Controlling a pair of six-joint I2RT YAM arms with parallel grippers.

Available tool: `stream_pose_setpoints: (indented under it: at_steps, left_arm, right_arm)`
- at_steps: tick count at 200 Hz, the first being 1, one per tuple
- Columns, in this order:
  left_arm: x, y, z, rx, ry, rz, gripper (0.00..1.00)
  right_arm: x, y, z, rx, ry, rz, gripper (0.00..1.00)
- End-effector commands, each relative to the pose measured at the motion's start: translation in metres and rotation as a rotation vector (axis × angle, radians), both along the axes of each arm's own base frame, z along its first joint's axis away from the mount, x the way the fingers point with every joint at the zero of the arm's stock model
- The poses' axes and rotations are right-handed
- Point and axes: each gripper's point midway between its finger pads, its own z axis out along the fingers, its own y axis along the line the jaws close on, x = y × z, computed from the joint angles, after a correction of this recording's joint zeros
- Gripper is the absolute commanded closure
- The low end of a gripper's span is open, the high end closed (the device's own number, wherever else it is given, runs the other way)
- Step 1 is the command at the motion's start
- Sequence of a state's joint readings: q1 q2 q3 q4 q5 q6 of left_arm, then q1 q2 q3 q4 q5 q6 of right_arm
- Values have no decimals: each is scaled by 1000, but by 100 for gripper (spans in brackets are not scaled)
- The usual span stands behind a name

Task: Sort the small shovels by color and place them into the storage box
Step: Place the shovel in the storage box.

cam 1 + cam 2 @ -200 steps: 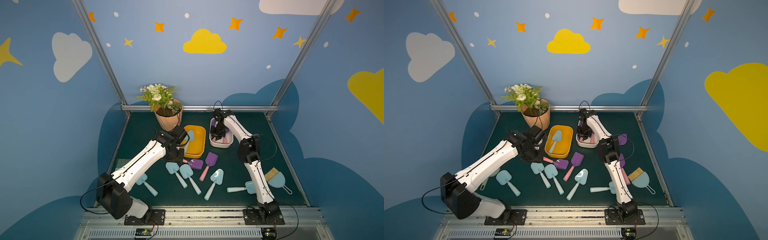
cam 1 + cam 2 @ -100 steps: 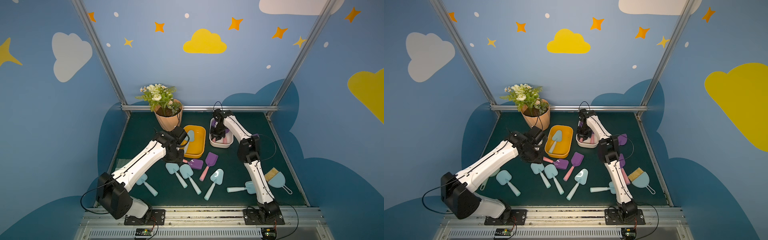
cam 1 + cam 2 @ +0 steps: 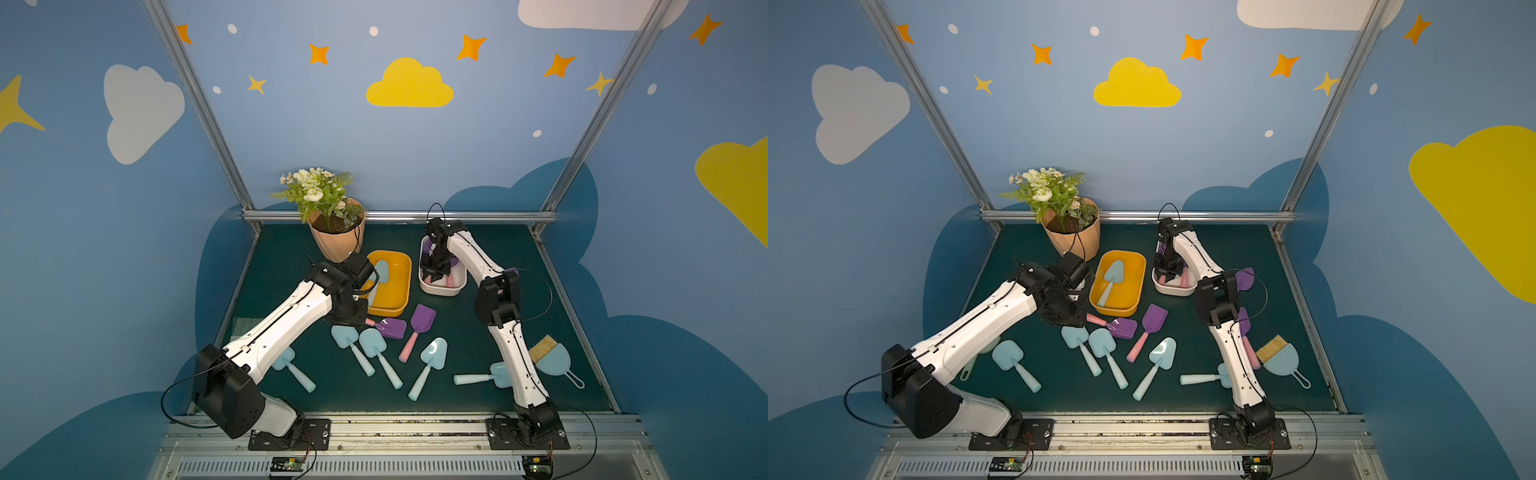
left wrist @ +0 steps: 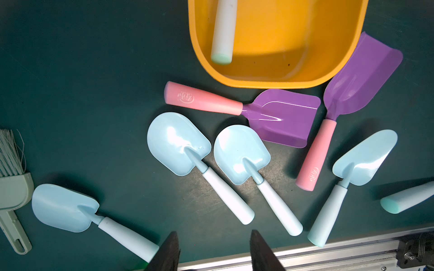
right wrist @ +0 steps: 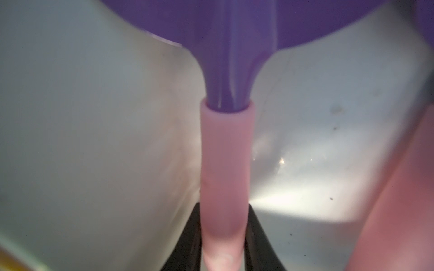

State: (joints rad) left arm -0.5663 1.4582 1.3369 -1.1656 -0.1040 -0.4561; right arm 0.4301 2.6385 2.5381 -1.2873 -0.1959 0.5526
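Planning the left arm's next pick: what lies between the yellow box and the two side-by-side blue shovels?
A purple shovel with a pink handle lies crosswise between the yellow box and those blue shovels, clearest in the left wrist view.

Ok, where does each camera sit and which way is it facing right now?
Both top views: high above the front rail, facing down and back over the green mat; left arm and right arm show whole.
Left wrist: on the left arm, facing down at loose shovels and the yellow box; open, empty left pincer tips show.
Right wrist: on the right arm, peering into the white box at the purple shovel; right pincer clamps its handle.
Shared: yellow box in left wrist and top views.
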Motion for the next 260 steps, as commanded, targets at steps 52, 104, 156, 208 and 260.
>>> stream_pose_setpoints:
  at_steps: [52, 104, 156, 208, 260]
  left_arm:
    - [-4, 6, 7, -5, -17, 4, 59]
    - [-5, 7, 10, -8, -23, 7, 59]
    - [-5, 5, 10, -15, -15, 5, 59]
    - [-5, 3, 12, -27, -16, -2, 59]
    - [-7, 0, 22, -67, -33, -2, 59]
  right_arm:
    - [-1, 3, 0, 3, 0, 10, 78]
    - [2, 0, 7, 6, -18, 9, 69]
    - [2, -2, 10, 2, -23, 14, 62]
    - [9, -9, 36, 1, -81, 7, 61]
    - [13, -19, 110, 9, -238, 10, 57]
